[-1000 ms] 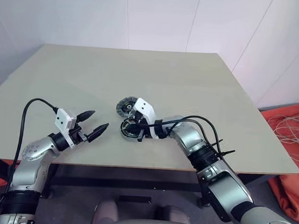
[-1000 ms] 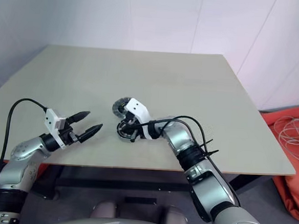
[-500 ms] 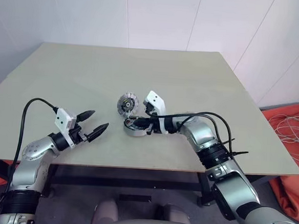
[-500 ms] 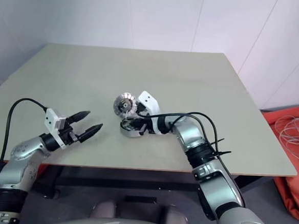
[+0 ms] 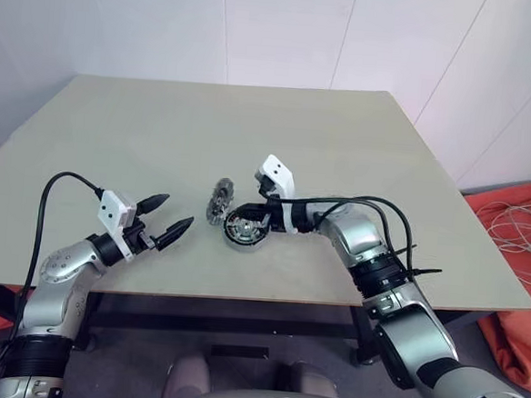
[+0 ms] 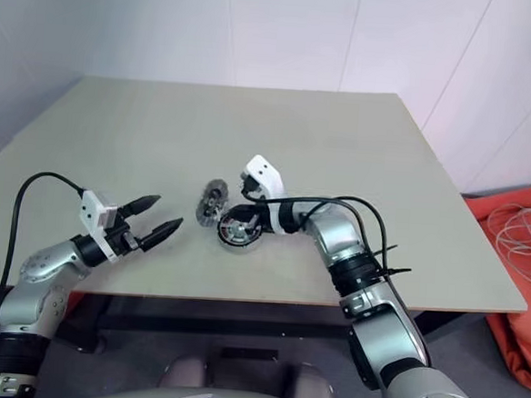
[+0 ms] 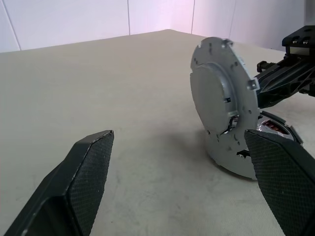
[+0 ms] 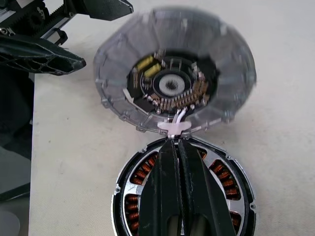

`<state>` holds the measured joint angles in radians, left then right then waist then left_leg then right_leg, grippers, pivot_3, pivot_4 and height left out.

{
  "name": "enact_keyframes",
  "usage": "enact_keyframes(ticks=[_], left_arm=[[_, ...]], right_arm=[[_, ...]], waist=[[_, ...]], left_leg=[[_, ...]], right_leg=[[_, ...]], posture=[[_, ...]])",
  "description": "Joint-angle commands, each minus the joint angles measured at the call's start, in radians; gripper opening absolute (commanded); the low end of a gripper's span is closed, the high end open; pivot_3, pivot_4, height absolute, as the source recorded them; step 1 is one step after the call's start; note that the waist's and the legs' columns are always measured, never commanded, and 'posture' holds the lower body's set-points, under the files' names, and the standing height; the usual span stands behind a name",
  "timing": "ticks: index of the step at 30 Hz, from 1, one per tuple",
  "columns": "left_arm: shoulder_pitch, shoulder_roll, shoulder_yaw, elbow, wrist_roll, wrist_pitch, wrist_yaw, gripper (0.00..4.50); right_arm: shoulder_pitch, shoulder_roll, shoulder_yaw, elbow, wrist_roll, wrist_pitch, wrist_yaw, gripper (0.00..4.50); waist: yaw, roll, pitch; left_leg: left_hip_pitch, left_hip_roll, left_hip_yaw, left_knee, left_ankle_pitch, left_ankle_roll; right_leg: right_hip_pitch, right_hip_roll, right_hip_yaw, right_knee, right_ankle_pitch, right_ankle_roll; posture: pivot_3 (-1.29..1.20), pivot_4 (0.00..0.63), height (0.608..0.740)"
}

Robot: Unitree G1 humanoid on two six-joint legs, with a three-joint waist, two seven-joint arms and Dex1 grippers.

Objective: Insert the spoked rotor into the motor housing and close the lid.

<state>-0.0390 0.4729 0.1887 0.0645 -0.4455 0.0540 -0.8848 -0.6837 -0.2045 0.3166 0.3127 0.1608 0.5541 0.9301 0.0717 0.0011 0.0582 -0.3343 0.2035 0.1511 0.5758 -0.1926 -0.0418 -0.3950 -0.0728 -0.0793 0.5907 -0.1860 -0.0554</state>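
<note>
surface [image 5: 360, 151]: pale tabletop, carried the motor parts at centre frame of the head views.
motor housing [image 8: 183, 194]: lay flat at centre frame, copper windings ringed round a silver middle; open side up.
lid [image 8: 174, 88]: stood raised on edge, just left of the housing in the head views, joined to it at the rim by a small white link; propped open, it left the housing's mouth free.
spoked rotor: sat in the housing, copper windings showing between its silver spokes; insertion judged already done.
right gripper [image 5: 250, 222]: jaws pressed together, empty, reaching in over the housing near the joined edge; whether it touched the lid could not be told.
left gripper [image 5: 159, 221]: jaws spread wide, empty, hung at lower left of frame, well apart from the parts, seemingly waiting.
right wrist view: gave the lid's inner face, with dark centre and wiring.
left wrist view: gave the lid's smooth outer back [image 7: 224, 98] and its tilt.
</note>
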Motion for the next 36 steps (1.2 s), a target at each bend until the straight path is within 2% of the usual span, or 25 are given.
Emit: enact_keyframes(ticks=[1,8,11,18,24,28,33,36], left_arm=[[-0.019,0.012,0.012,-0.016,-0.005,-0.007,-0.003,4.5],[-0.018,0.01,0.011,-0.02,-0.005,-0.006,0.0,4.5],[-0.021,0.01,0.011,-0.018,-0.005,-0.006,0.0,4.5],[-0.031,0.01,0.008,-0.012,-0.003,-0.008,-0.001,4.5],[-0.036,0.012,0.008,-0.008,-0.002,-0.006,-0.004,4.5],[-0.039,0.012,0.007,-0.004,-0.002,-0.006,-0.007,4.5],[-0.041,0.015,0.009,0.003,-0.001,-0.008,-0.012,4.5],[-0.04,0.015,0.011,0.004,-0.001,-0.009,-0.012,4.5]], right_arm=[[-0.01,-0.009,0.004,-0.011,-0.017,-0.039,-0.001,0.07],[0.054,-0.071,0.109,0.059,-0.121,-0.109,0.02,0.07],[0.049,-0.064,0.09,0.06,-0.11,-0.11,0.018,0.07],[-0.003,-0.036,0.013,0.011,-0.052,-0.062,0.017,0.07],[-0.061,-0.138,0.016,-0.052,-0.057,-0.052,0.116,0.07],[-0.104,-0.233,0.049,-0.095,-0.061,-0.078,0.243,0.92],[-0.177,-0.312,0.129,-0.061,-0.155,-0.255,0.361,2.71],[-0.226,-0.329,0.183,0.011,-0.244,-0.45,0.385,3.78]], waist=[[0.0,0.0,0.0],[0.0,0.001,0.0],[0.001,0.001,0.0],[0.001,0.0,0.0],[0.003,0.001,0.0],[0.005,0.001,0.0],[0.004,0.001,0.0],[0.003,0.0,0.0]], left_leg=[[0.0,0.0,0.0,0.0,0.0,0.0],[0.0,-0.001,0.0,0.0,0.0,0.0],[0.003,0.0,0.0,0.0,0.0,0.0],[0.004,0.0,-0.001,0.001,0.0,0.0],[0.001,0.0,0.0,0.001,0.0,0.0],[0.001,0.0,0.0,0.001,-0.001,0.002],[-0.001,0.0,0.001,0.0,-0.001,0.002],[-0.001,0.0,0.001,0.001,-0.001,0.002]], right_leg=[[0.0,0.0,0.0,0.0,0.0,0.0],[0.001,0.0,0.0,0.0,0.0,0.0],[0.006,0.0,0.0,-0.001,0.0,0.0],[0.005,0.0,0.0,-0.002,0.0,0.0],[0.003,0.0,0.0,-0.002,0.0,0.0],[0.003,0.0,0.0,-0.001,0.0,0.0],[0.0,0.0,0.0,0.0,0.0,0.0],[-0.001,0.0,0.0,0.0,0.0,0.0]], posture=[[0.0,0.0,0.74],[0.0,0.0,0.74],[0.0,0.0,0.74],[0.0,0.0,0.74],[0.0,0.0,0.74],[0.0,0.0,0.74],[0.0,0.0,0.74],[0.0,0.0,0.74]])
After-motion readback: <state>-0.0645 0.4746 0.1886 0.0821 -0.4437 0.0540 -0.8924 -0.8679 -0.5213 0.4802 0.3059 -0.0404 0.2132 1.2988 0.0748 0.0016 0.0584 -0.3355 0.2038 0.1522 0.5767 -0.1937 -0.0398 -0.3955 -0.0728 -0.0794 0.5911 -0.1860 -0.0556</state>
